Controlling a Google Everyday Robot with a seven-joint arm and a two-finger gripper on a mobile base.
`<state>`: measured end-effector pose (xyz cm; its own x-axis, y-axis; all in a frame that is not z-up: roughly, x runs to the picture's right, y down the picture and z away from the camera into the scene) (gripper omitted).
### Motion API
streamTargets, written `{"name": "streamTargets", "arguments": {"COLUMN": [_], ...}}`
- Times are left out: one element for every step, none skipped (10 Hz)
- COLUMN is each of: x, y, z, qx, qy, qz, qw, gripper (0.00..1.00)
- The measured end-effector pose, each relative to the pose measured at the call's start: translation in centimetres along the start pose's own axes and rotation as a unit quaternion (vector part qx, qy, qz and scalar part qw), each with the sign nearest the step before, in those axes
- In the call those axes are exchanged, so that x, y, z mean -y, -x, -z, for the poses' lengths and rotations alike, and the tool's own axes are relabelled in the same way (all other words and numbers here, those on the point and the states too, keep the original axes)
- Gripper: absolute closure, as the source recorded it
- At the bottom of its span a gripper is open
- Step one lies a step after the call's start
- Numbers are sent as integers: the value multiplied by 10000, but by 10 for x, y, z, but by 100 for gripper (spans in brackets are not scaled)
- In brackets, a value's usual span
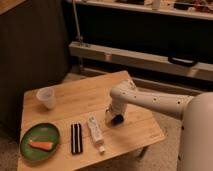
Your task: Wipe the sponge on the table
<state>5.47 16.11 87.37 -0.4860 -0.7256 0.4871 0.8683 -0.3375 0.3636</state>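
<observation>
Jaws spread wide, the gripper (114, 116) stands low over the sponge (119, 119), right of centre on the table (75, 95); we cannot tell whether it grips. We judge it either closing in to wipe or letting go afterwards. Any stroke needs room from the tube (94, 130) nearby. We count one sponge, one tube, one striped bar (76, 138), one cup (46, 97) and one green plate (37, 132) bearing one orange piece (41, 145).

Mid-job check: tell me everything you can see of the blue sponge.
The sponge is small and dark blue, mostly hidden: only a patch shows beneath the gripper, which sits right over it. It lies on the light-wood table, just beside the white tube, apart from it. Its shape and tilt cannot be made out.
</observation>
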Motion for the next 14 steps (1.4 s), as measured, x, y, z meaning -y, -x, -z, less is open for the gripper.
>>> {"name": "streamTargets", "arguments": {"x": [0,-2,-4,-8,-10,-12,-13,-13,-13,-12,-12,-12,-12,-12], "y": [-1,-4,-6,-7,-9,-10,-10,-10,-10,-10,-9,-9,-9,-9], "z": [0,1,2,3,5,6,6,6,5,5,4,4,4,4], "qx": [2,-6,-3,9,5,12,16,30,40,49,57,64,72,85], "qy": [48,84,108,105,100,94,86,83,76,68,61,53,48,39], "qz": [-8,-12,-30,-48,-65,-86,-103,-111,-115,-116,-116,-113,-113,-111], "qw": [10000,10000,9999,9999,9999,9999,9999,9999,9999,9999,9999,9999,9999,9999], "gripper": [30,30,30,30,30,30,30,30,30,34,44,51,52,52]}}
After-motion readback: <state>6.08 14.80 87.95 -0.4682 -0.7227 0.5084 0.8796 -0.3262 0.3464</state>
